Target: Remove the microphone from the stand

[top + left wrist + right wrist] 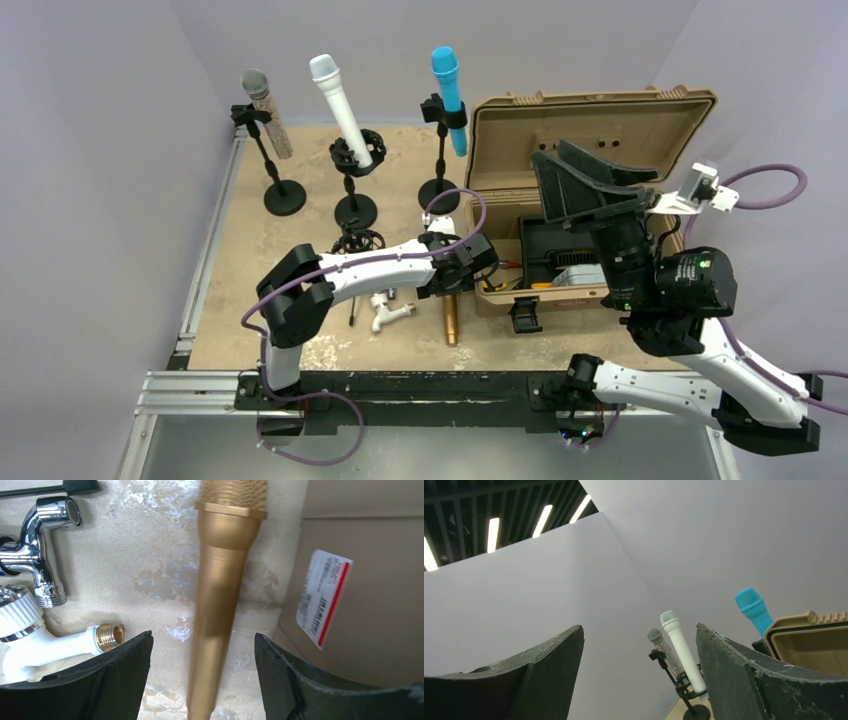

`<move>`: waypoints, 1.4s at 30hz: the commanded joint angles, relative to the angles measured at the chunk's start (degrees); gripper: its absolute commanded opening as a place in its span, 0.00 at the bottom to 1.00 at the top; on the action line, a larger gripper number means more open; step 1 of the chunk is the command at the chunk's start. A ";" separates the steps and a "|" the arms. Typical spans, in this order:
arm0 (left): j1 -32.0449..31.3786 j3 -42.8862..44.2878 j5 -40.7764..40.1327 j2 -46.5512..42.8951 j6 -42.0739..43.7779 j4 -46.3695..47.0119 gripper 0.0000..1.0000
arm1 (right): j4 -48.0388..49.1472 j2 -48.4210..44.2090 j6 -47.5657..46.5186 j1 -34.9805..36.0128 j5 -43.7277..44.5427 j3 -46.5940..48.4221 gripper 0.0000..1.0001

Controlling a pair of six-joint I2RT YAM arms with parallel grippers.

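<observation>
A gold microphone lies flat on the table beside the tan case; in the left wrist view it runs between my fingers without touching them. My left gripper is open just above it. Three microphones sit in stands at the back: a grey glitter one, a white one and a blue one. My right gripper is open and empty, raised above the case and pointing at the wall. The white microphone shows past its fingers.
An open tan case with tools stands at the right; its wall with a label is close to my left gripper. A chrome tap and a white tap lie left of the gold microphone. A black shock mount sits nearby.
</observation>
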 commanded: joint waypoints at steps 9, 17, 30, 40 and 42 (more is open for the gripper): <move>0.40 -2.91 19.70 -19.93 26.36 19.60 0.78 | -6.87 3.46 -4.50 0.08 6.25 -0.86 0.81; 0.61 -1.67 32.80 -33.32 42.99 21.95 0.80 | -8.18 5.51 -8.40 0.08 12.99 -3.83 0.82; 1.22 -1.54 0.07 -57.06 64.37 9.55 0.81 | -5.71 13.96 -7.68 -5.39 -7.69 -8.83 0.84; 1.24 -9.59 -30.28 -67.17 78.55 21.01 0.82 | -5.71 28.99 -13.14 -6.97 -25.27 -8.67 0.90; 1.15 -9.85 -31.12 -67.66 79.37 20.33 0.82 | -6.13 32.17 -14.93 -4.91 -23.53 -7.65 0.91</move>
